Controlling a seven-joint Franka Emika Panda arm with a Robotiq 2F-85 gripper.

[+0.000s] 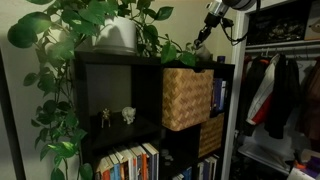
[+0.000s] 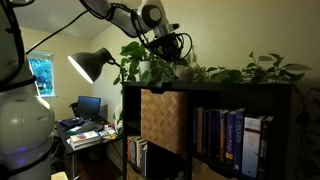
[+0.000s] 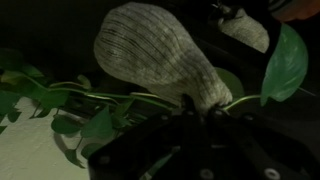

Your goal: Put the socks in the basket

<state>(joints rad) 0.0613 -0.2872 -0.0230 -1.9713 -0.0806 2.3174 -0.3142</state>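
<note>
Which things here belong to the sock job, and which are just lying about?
Job: sock in the gripper; tan wicker basket.
Lying about: plant, darker basket, books, figurines, lamp, hanging clothes.

The black shelf unit (image 1: 150,62) carries the plant, baskets, books and figurines, and its flat top shows in both exterior views. A white pot (image 1: 118,36) stands on that top. Leafy vines (image 2: 240,72) sprawl along the top away from the pot and hang over the edge beside it. In the wrist view a pale ribbed sock (image 3: 150,55) is held in the gripper above leaves and the dark top, with a second pale sock (image 3: 246,28) beyond; their place relative to the pot cannot be told. Below the pot, small figurines (image 1: 128,114) stand in a cubby, and the tan wicker basket (image 1: 186,97) fills the next one.
</note>
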